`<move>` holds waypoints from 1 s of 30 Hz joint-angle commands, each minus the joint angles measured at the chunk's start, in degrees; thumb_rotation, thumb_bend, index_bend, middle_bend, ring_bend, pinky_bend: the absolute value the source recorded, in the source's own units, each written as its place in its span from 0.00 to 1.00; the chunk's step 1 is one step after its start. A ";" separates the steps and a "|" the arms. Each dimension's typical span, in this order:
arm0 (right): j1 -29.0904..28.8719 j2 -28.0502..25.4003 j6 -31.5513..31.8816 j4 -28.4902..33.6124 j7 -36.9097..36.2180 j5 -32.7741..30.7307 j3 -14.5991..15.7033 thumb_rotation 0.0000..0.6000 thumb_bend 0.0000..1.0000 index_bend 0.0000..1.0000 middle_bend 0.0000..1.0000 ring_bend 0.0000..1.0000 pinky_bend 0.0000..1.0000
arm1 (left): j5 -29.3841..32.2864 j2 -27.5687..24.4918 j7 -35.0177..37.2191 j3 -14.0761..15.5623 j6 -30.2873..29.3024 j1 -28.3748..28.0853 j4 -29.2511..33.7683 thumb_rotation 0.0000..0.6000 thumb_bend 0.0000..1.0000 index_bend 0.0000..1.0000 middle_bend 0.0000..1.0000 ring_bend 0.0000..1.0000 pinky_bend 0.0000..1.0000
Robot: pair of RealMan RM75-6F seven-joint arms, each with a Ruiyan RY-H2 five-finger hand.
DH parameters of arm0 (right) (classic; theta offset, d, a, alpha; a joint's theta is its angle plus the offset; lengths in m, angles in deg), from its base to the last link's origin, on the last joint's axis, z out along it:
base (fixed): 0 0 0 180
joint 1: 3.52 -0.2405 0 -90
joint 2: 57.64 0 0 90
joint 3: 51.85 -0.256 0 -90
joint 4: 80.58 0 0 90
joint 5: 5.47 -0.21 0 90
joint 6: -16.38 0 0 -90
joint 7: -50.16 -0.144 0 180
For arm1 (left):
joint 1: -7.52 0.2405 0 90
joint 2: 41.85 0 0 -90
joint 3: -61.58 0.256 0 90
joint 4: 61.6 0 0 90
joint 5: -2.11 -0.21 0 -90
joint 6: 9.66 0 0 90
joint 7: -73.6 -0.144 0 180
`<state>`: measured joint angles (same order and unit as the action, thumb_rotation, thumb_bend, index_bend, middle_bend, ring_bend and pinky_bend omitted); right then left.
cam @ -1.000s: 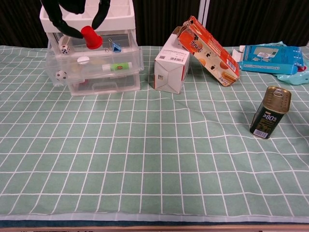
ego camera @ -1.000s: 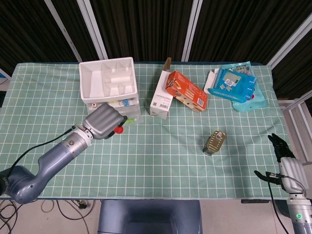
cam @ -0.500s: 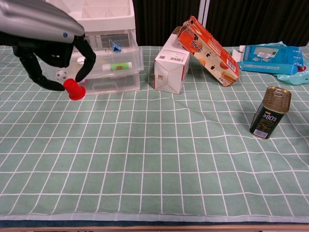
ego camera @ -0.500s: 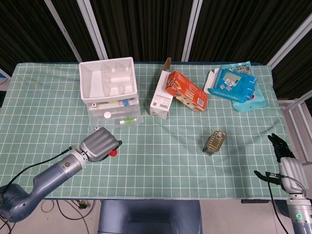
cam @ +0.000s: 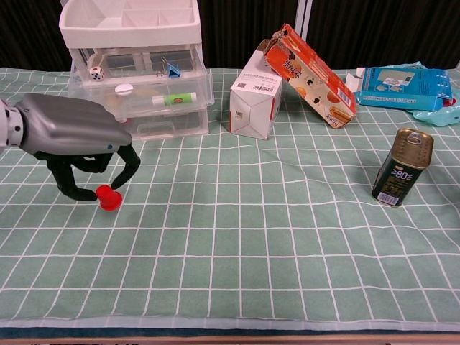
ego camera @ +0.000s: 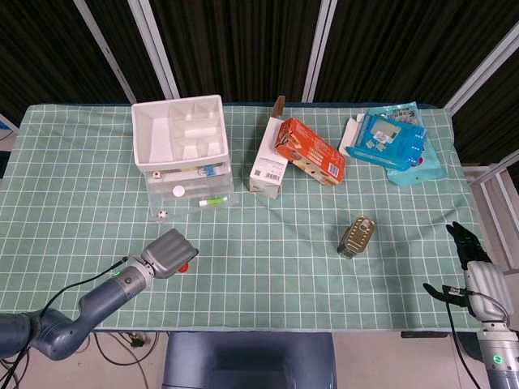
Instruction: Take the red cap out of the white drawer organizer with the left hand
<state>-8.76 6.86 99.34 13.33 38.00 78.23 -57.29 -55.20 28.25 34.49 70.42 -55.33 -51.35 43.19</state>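
Observation:
The red cap (cam: 108, 198) is low over the green checked cloth, about at its surface, at the front left. My left hand (cam: 72, 136) arches over it and pinches it between dark fingertips (cam: 80, 192). In the head view the left hand (ego camera: 169, 253) covers most of the red cap (ego camera: 186, 265). The white drawer organizer (cam: 133, 43) stands behind at the far left, well apart from the hand, and the white drawer organizer (ego camera: 182, 154) shows empty top compartments from above. My right hand (ego camera: 474, 271) hangs off the table's right front corner, holding nothing, fingers apart.
A white carton (ego camera: 268, 166) with an orange box (ego camera: 312, 151) leaning on it stands mid-table. A dark can with a gold top stands right of centre. Blue packets (ego camera: 389, 142) sit at the far right. Small items fill the organizer's clear drawers (cam: 144, 97).
My left hand has carried the red cap away from the organizer, toward the table's front edge and down to the cloth. The right hand has not moved.

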 commanded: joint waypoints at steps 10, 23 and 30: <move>0.03 0.00 0.09 -0.01 0.04 0.10 0.03 1.00 0.07 0.00 0.00 0.00 0.22 | 3.09 4.24 -3.41 1.49 0.33 0.51 -3.77 1.00 0.21 0.54 1.00 1.00 1.00; 0.14 -0.06 0.29 0.05 0.06 0.14 0.03 1.00 0.07 0.00 0.00 0.00 0.22 | 0.50 2.86 -2.09 0.14 -5.58 2.94 -1.14 1.00 0.15 0.44 1.00 1.00 1.00; 0.09 -0.03 0.22 -0.07 0.32 0.29 0.11 1.00 0.07 0.00 0.00 0.00 0.22 | -16.22 -0.34 5.86 -0.18 -25.27 13.49 4.37 1.00 0.13 0.20 0.65 0.68 0.81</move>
<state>-8.66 6.83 99.57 13.28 38.31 78.50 -57.19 -63.00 29.80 35.86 70.20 -71.37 -43.83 44.81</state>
